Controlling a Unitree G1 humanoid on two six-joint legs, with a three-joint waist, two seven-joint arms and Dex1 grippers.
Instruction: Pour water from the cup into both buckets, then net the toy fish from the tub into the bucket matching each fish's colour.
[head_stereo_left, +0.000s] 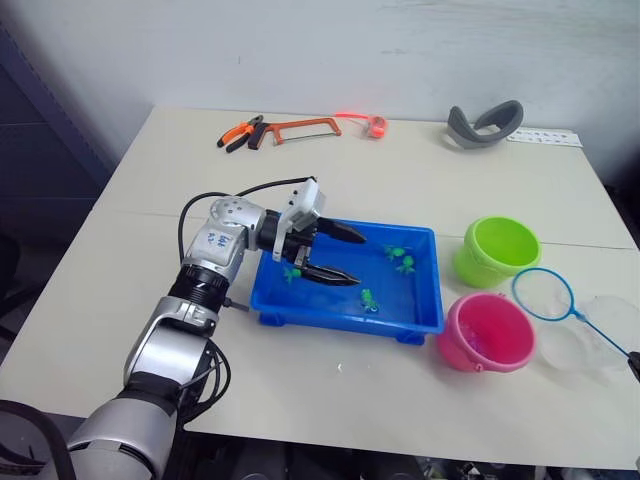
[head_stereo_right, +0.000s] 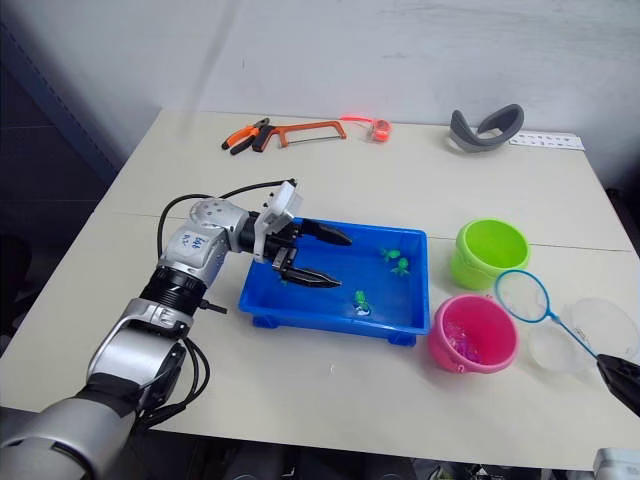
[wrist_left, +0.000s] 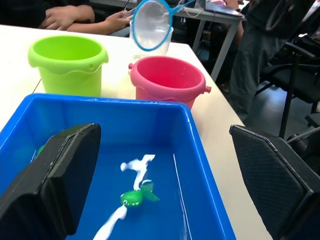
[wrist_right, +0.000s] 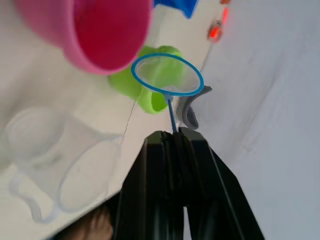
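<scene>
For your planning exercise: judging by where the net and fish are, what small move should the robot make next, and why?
Probably swing the net over to the tub. The right tool is shut on its handle, with the hoop hanging near the pink bucket, while green fish remain in the tub.

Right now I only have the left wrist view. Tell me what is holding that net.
Observer: The right tool is shut on the handle of the net, whose hoop hangs just beside the pink bucket.
Operator: Count the fish in the tub.
Observer: At least three green fish lie in the tub, two of them close together near its far right corner.
Operator: Locate the cup.
Observer: The clear cup is on the table to the right of the pink bucket.
</scene>
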